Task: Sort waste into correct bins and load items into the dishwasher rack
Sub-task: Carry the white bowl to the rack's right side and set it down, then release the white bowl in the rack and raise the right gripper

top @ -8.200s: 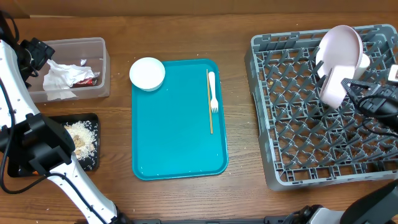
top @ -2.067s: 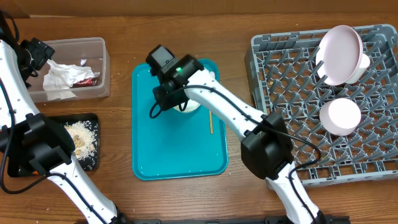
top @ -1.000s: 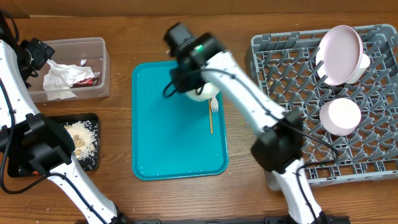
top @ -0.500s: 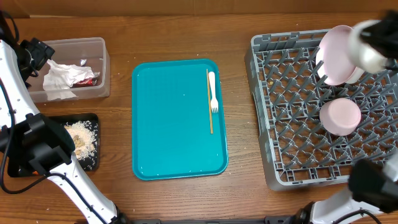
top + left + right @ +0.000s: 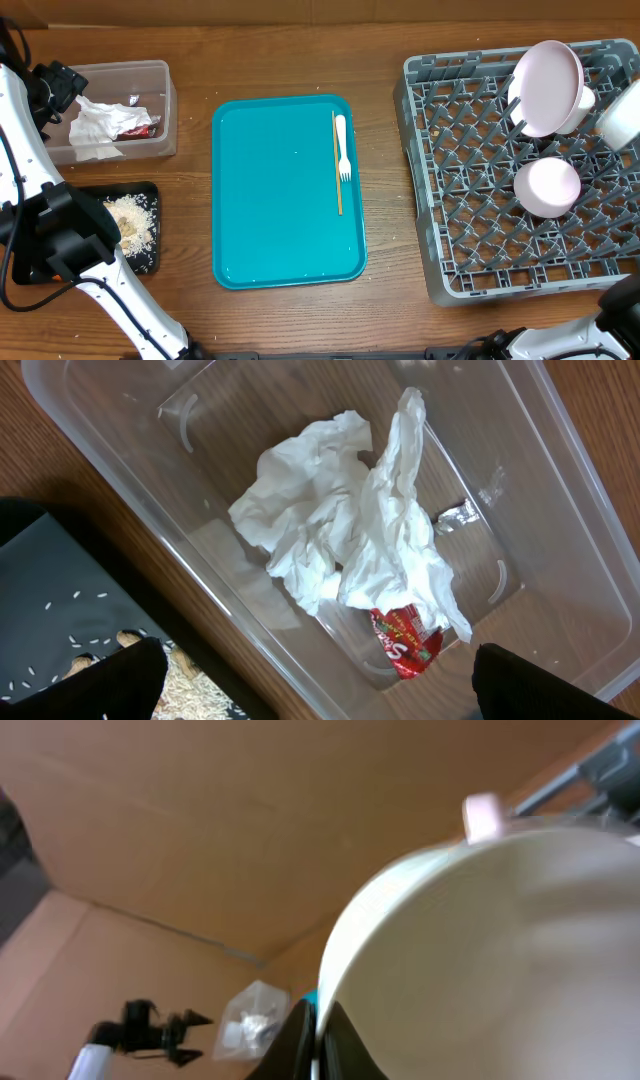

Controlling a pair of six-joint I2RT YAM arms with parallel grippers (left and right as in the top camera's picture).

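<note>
pinches small white bowl (image 5: 480,950) by rim in right gripper (image 5: 316,1040) at worktop's right edge, likely for standing on dishwasher rack (image 5: 470,230) pegs; holds left gripper (image 5: 315,660) spread.

Perhaps 2 napkins (image 5: 340,530), red wrapper (image 5: 405,642) in clear tub (image 5: 250,420).

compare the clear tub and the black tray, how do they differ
The clear tub is see-through with taller walls; the black tray is opaque and shallow. The tub holds crumpled napkins and a red wrapper; the tray holds beige food scraps. Both are rectangular.
</note>
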